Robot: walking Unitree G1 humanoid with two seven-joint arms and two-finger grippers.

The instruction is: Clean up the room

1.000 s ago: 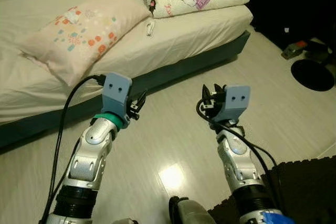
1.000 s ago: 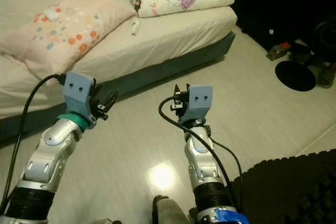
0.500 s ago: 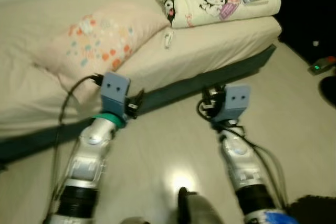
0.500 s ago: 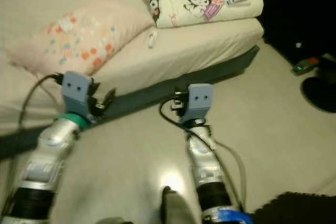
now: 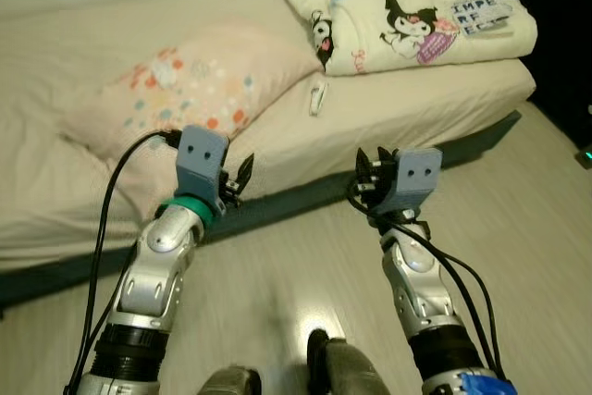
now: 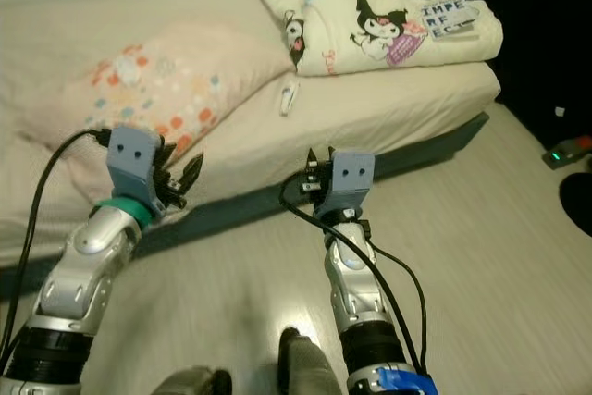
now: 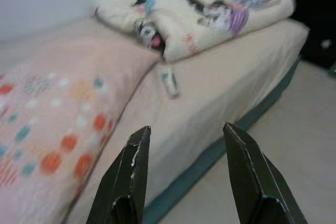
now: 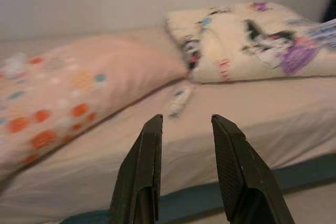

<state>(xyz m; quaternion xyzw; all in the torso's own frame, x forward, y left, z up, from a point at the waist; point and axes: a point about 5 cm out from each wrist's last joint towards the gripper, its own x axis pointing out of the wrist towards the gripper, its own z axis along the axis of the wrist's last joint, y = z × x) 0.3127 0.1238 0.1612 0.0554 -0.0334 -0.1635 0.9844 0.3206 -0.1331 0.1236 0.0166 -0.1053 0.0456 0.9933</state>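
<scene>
A low bed [image 5: 418, 99] with a cream sheet lies before me. On it rest a pink pillow [image 5: 190, 90] with coloured spots, a folded cartoon-print blanket [image 5: 398, 6] and a small white remote-like object [image 5: 317, 97] between them. A printed card [image 5: 480, 12] lies on the blanket. My left gripper [image 5: 242, 175] is raised in front of the bed's edge, below the pillow, open and holding nothing. My right gripper [image 5: 370, 169] hovers open near the mattress side, below the small white object [image 8: 179, 99]. Both wrist views look along the fingers [image 7: 132, 167] at the bed.
Pale wooden floor [image 5: 518, 228] runs between me and the dark teal bed base [image 5: 305, 193]. At the right a device with a green light [image 6: 566, 149] and a dark round object [image 6: 583, 201] sit on the floor. My feet [image 5: 335, 369] show at the bottom.
The camera has swung toward the bed, which now sits more centred and nearer. The dark clutter at the right has slid to the frame's edge. Both arms keep their raised pose, grippers still open.
</scene>
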